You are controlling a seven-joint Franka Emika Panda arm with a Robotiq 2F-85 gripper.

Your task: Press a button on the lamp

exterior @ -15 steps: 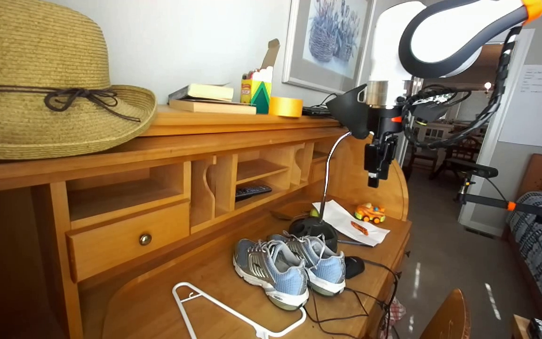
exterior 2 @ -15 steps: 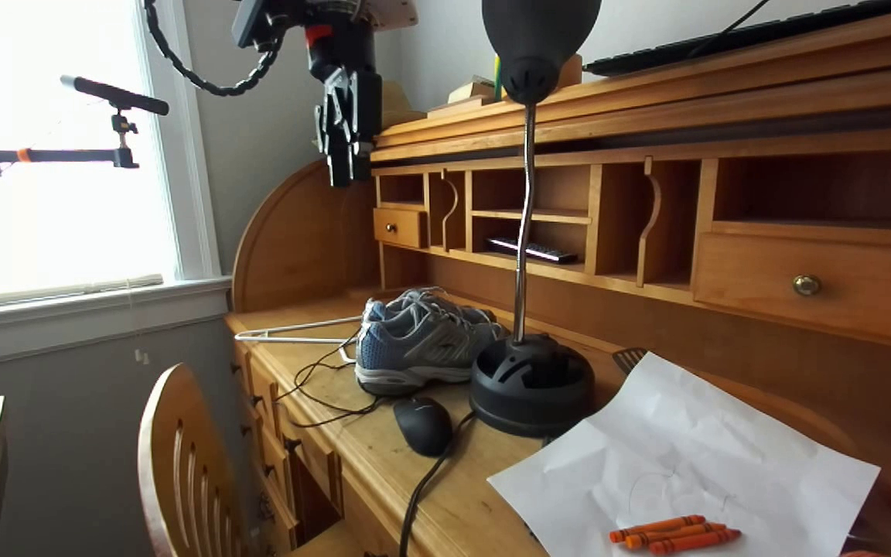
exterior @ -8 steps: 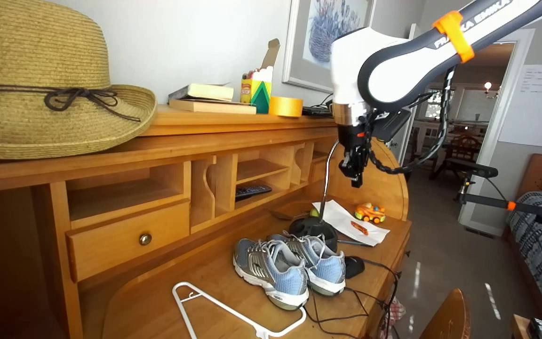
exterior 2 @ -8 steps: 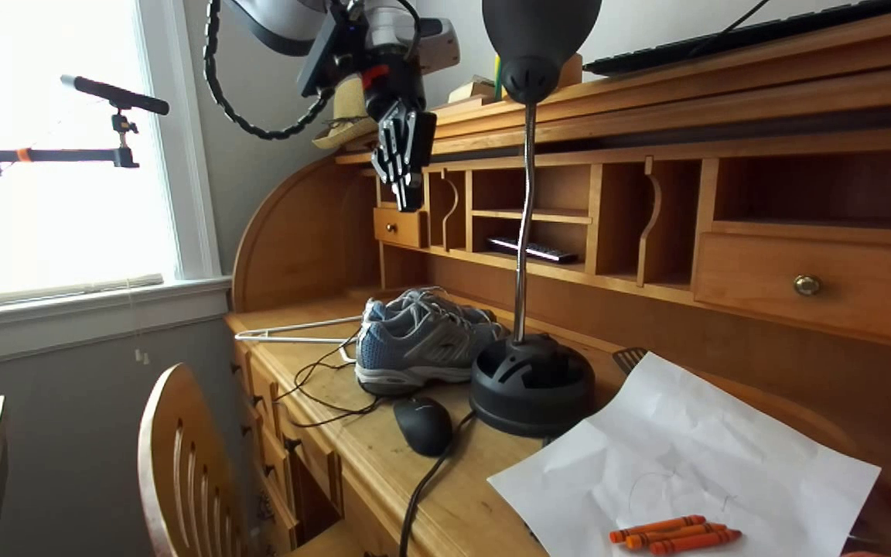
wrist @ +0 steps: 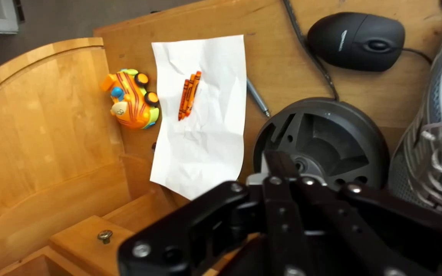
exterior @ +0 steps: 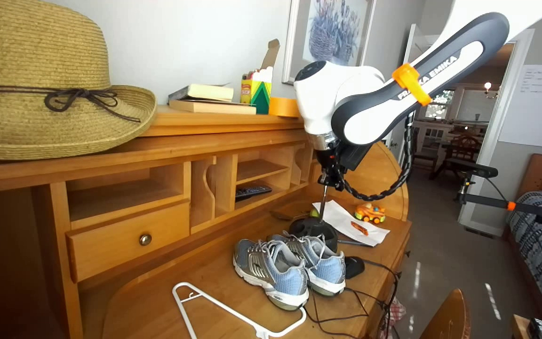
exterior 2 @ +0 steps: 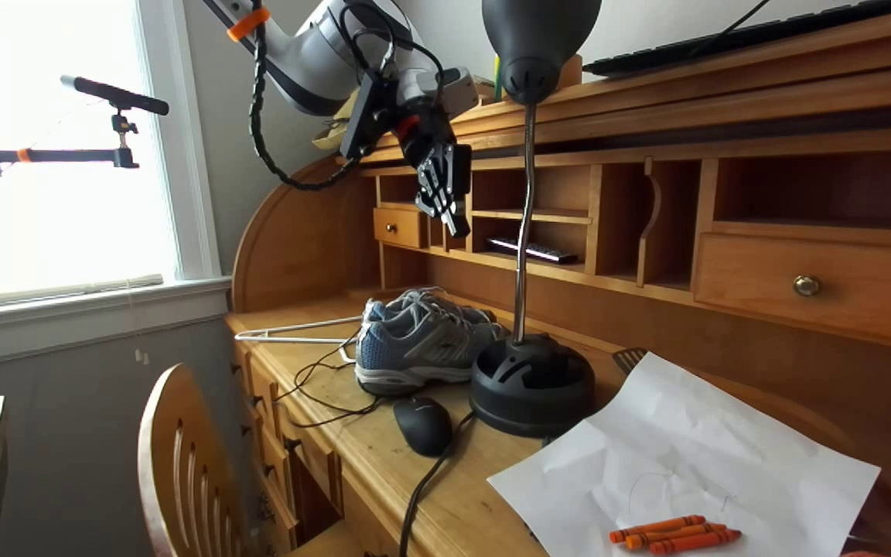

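The lamp stands upright on the desk. In an exterior view its dark cone head and thin silvery gooseneck show above a round black base. In an exterior view my arm hides the head, while the base shows behind the shoes. My gripper hangs well above the base, beside the stem, its fingers shut with nothing between them. From the wrist, the lamp's base lies below and beyond the fingertips, which partly cover it. A small round fitting shows beside them; whether it is the button I cannot tell.
Grey-blue shoes and a black mouse sit close to the base. On its far side lies white paper with orange crayons, near a toy car. Desk cubbyholes rise behind. A white hanger lies in front.
The gripper has come down and across toward the lamp's stem and base. Its fingers have closed from a wider opening. The lamp and desk items have not moved.
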